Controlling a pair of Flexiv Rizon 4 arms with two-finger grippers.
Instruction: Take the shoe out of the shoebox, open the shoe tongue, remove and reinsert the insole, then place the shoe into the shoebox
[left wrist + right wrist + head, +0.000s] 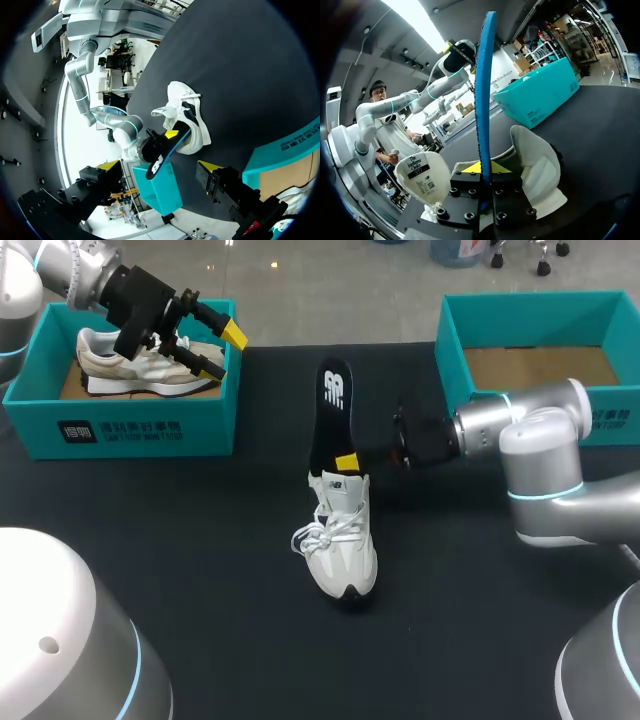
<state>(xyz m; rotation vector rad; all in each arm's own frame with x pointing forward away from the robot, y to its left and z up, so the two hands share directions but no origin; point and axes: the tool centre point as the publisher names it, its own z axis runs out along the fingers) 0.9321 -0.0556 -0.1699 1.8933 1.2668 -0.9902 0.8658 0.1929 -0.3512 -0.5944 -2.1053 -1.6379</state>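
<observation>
The white shoe (342,540) is seen lying on the dark table (200,570), roughly midway between the two boxes, with its toe turned toward the robot's side and its heel toward the far edge. The black insole (332,405) is held in line with that same long axis: its lower end is met at the heel opening, and its length is carried up and away beyond the heel. In the right wrist view it is presented edge-on, rising steeply just ahead of the fingers. The right gripper (347,461) is clamped on the insole near this lower end, reached in from the shoe's right side, so that the grip is set across the insole's length. Whether the insole's tip is inside the collar or only against it cannot be told. The coming move is judged to turn on this alignment, since any travel must be made along the shoe's axis through the heel opening. The left gripper (222,348) is held with its fingers apart and nothing between them, well apart from the shoe, above a second shoe (140,365) in the left shoebox (120,430). The right shoebox (540,318) is seen behind the right arm, with only its cardboard floor showing.
</observation>
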